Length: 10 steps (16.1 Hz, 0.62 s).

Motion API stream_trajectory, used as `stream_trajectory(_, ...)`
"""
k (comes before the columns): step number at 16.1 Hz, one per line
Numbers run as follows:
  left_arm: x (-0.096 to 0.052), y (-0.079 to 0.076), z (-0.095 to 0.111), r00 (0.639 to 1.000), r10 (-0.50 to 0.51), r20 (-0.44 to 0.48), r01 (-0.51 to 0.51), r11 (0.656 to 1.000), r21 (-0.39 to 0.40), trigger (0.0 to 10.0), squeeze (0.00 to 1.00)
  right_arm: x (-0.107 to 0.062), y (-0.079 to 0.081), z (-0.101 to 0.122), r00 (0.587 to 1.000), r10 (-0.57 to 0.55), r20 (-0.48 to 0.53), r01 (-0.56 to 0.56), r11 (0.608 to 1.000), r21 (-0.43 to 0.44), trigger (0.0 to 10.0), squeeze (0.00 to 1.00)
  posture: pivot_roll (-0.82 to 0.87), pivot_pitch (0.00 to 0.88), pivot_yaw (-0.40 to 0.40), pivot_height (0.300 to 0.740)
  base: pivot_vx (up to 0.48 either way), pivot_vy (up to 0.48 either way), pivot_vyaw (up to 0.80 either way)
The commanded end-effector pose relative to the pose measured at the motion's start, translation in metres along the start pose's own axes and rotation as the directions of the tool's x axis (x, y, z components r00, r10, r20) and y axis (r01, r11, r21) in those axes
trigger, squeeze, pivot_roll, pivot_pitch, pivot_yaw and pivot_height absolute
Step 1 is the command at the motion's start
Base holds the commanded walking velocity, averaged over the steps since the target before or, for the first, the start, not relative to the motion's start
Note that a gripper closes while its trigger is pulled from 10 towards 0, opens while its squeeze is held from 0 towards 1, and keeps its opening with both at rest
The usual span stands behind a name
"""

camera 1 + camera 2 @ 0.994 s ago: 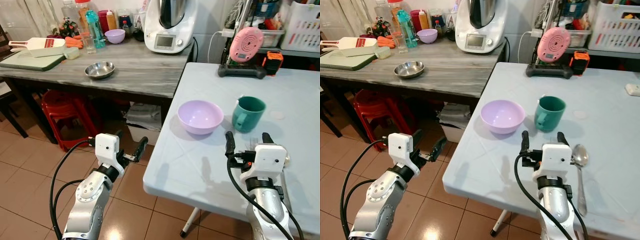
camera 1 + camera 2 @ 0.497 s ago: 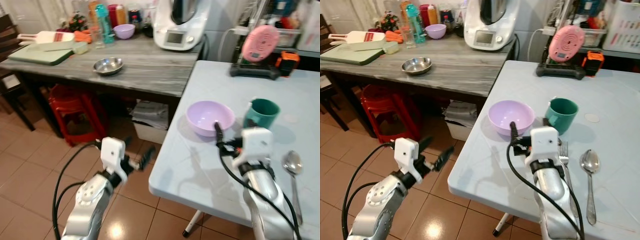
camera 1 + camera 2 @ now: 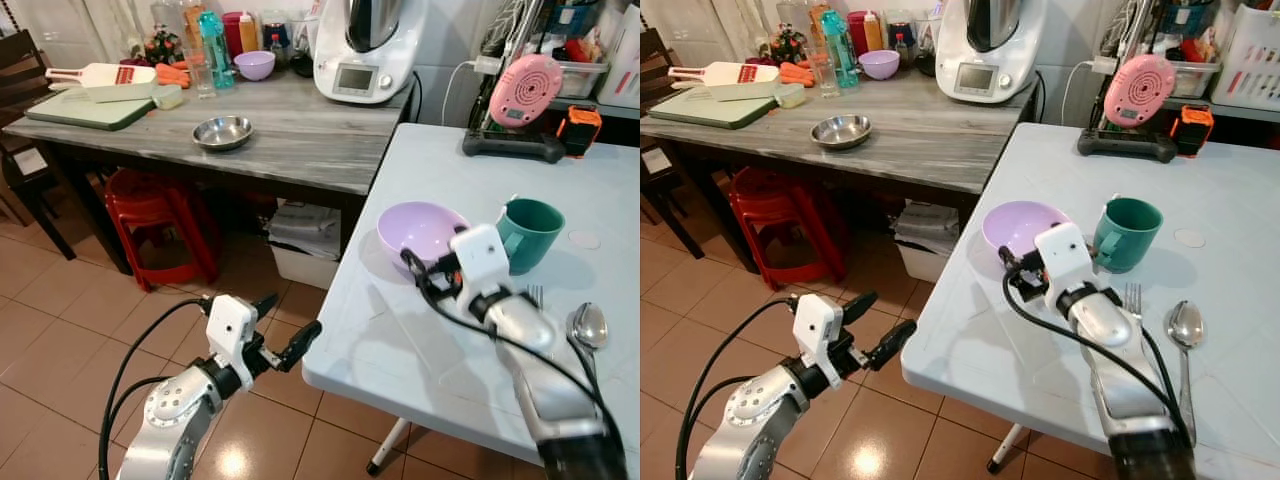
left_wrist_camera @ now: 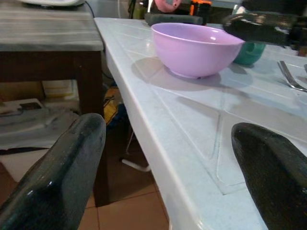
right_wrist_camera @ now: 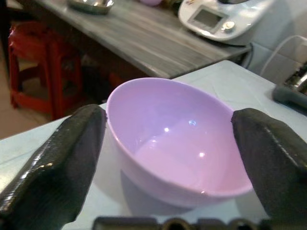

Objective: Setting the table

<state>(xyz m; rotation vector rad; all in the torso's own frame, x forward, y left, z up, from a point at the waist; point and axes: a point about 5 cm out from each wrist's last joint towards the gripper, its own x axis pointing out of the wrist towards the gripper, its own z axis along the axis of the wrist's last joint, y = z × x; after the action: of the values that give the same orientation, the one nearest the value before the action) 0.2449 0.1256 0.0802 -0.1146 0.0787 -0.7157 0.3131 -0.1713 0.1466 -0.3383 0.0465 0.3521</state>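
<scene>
- The right gripper (image 5: 168,158) reached across the white table (image 3: 1240,210), fingers spread wide, holding nothing.
- The lilac bowl (image 3: 1020,224) sat just beyond them, left of the green mug (image 3: 1127,232).
- The left gripper (image 3: 285,335) hung open off the table's left edge.

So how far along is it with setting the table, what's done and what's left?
Laid out on the white table: a purple bowl, a green mug, a fork and a spoon. In hand: the right pincer is open, both fingers just short of the bowl, not yet closed on it. The left pincer hangs open off the table's edge. Left, probably: gripping the bowl and placing it beside the cutlery.
</scene>
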Motion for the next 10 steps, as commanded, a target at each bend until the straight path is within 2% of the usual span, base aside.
stream_trajectory(1, -0.002, -0.002, 0.002, 1.0, -0.02, 0.0, 0.02, 1.0, 0.017, 10.0, 0.0, 0.008, 0.0, 0.002, 0.998, 0.06, -0.026, -0.061, 0.998, -0.03, 10.0, 0.0, -0.06, 0.0, 0.027, 0.74, 0.0, 0.0, 0.0)
stream_trajectory(3, -0.002, -0.003, 0.001, 1.0, -0.024, -0.003, 0.024, 1.0, 0.015, 10.0, 0.0, 0.015, -0.002, 0.002, 0.992, 0.107, -0.065, -0.111, 0.992, -0.056, 10.0, 0.0, -0.06, 0.0, 0.027, 0.74, 0.0, 0.0, 0.0)
stream_trajectory(4, -0.002, -0.005, -0.001, 0.999, -0.033, -0.008, 0.033, 0.999, 0.012, 10.0, 0.0, 0.024, 0.0, 0.0, 0.978, 0.177, -0.111, -0.186, 0.98, -0.074, 10.0, 0.0, -0.06, 0.0, 0.027, 0.74, 0.0, 0.0, 0.0)
stream_trajectory(6, -0.002, -0.006, -0.001, 0.999, -0.039, -0.009, 0.039, 0.999, 0.011, 10.0, 0.0, 0.031, 0.002, 0.0, 0.962, 0.235, -0.14, -0.25, 0.963, -0.105, 10.0, 0.0, -0.06, 0.0, 0.029, 0.74, 0.0, 0.0, 0.0)
stream_trajectory(9, -0.002, -0.007, -0.001, 0.999, -0.05, -0.014, 0.05, 0.999, 0.013, 10.0, 0.0, 0.042, 0.007, -0.001, 0.924, 0.327, -0.2, -0.362, 0.915, -0.18, 10.0, 0.0, -0.05, 0.0, 0.03, 0.74, 0.0, 0.0, 0.0)
stream_trajectory(10, -0.002, -0.008, -0.002, 0.998, -0.053, -0.016, 0.053, 0.999, 0.012, 10.0, 0.0, 0.045, 0.007, -0.004, 0.91, 0.344, -0.233, -0.397, 0.885, -0.244, 10.0, 0.0, -0.05, 0.0, 0.03, 0.74, 0.0, 0.0, 0.0)
